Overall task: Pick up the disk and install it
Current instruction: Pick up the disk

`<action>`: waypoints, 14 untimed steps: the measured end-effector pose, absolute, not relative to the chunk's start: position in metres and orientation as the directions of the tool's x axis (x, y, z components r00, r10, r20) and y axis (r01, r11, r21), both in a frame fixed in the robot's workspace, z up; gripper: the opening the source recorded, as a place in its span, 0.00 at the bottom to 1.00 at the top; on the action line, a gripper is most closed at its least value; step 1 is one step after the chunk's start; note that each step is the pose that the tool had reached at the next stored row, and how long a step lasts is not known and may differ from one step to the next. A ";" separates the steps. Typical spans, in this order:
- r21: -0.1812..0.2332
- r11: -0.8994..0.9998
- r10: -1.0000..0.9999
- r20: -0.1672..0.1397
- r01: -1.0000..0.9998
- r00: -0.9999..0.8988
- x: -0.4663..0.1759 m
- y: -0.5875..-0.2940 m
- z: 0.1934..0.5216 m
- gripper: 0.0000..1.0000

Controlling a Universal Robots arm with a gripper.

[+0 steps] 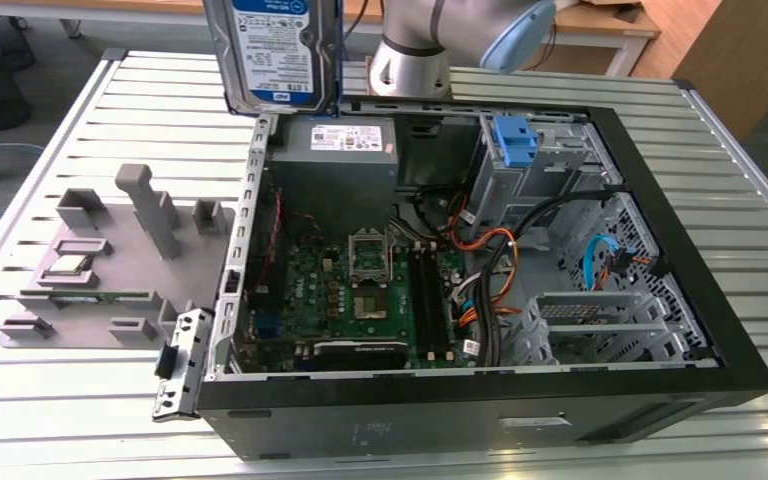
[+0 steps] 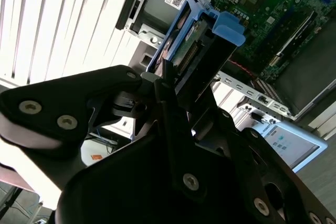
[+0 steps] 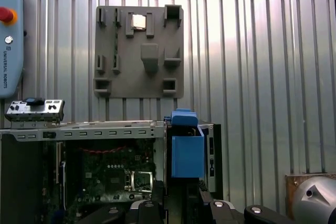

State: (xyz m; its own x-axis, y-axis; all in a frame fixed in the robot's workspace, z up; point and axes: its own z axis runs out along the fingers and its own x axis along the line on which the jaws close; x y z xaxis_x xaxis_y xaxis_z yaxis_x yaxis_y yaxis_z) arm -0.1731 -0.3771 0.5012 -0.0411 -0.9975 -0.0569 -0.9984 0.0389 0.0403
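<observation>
The disk [image 1: 277, 55] hangs upright in the air above the back left corner of the open computer case [image 1: 704, 330] in the exterior view, its blue-and-white label facing the camera. In the second wrist view my gripper [image 2: 186, 85] is shut on the disk [image 2: 197, 45], with the dark fingers [image 2: 167, 80] clamped against its flat sides. The blue bracket runs along the disk's edges and ends in a blue tab. The first wrist view shows the disk [image 3: 187, 153] end-on over the case's edge.
The case lies open on a slatted metal table [image 1: 77, 390]. It holds a motherboard [image 1: 357, 290], a grey power supply [image 1: 337, 140] and a drive bay with a bare blue bracket [image 1: 514, 140]. A grey fixture plate [image 1: 104, 260] sits at the exterior view's left.
</observation>
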 end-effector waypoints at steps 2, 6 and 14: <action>0.040 0.039 -0.998 -0.057 -0.998 -0.041 -0.171 -0.377 0.501 0.35; 0.040 0.039 -0.998 -0.057 -0.998 -0.041 -0.166 -0.377 0.501 0.35; 0.040 0.039 -0.998 -0.057 -0.998 -0.041 -0.157 -0.377 0.501 0.35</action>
